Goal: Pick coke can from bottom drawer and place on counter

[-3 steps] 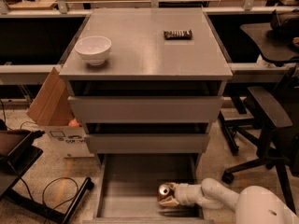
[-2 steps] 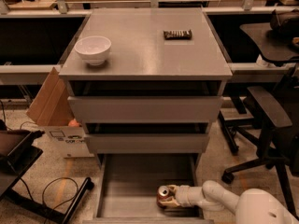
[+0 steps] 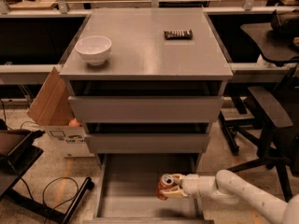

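At the lower centre, the claw (image 3: 167,186) closes round the coke can (image 3: 166,180), its fingers covering part of the can's side; the lettering is too blurred to read. The robot arm (image 3: 243,195) runs out of the frame at the lower right corner. The bottom drawer (image 3: 131,190) loses its front to the lower edge, and its rear is hidden under the drawer above. The snack bar (image 3: 178,34) wrapper print is too small to read. The office chair (image 3: 271,120) is cut off by the right edge.

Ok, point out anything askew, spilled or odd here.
Only the coke can leans, tilted in the bottom drawer with the gripper clasped around it. No spill; the bowl sits upright on the counter.
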Available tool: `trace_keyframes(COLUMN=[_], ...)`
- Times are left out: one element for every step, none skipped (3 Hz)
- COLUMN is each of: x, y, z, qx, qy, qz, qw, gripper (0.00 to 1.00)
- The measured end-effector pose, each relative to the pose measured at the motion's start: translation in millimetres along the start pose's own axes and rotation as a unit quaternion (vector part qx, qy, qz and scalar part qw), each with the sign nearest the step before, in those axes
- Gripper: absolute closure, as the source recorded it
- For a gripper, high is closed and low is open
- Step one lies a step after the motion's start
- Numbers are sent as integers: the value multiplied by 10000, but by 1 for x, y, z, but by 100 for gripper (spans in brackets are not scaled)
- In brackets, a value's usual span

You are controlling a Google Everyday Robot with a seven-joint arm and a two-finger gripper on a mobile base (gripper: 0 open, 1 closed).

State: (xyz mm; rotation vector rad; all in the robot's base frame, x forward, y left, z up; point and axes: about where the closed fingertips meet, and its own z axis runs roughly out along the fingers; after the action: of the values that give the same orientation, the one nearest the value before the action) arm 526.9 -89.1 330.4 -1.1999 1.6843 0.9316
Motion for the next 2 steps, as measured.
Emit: trace_keyframes(x=[-75, -156], y=[36, 48], z=[-34, -63], qx=[-256, -436], qy=[-34, 119], qz=[160, 199], qw=[9995, 9988], gripper=[100, 100])
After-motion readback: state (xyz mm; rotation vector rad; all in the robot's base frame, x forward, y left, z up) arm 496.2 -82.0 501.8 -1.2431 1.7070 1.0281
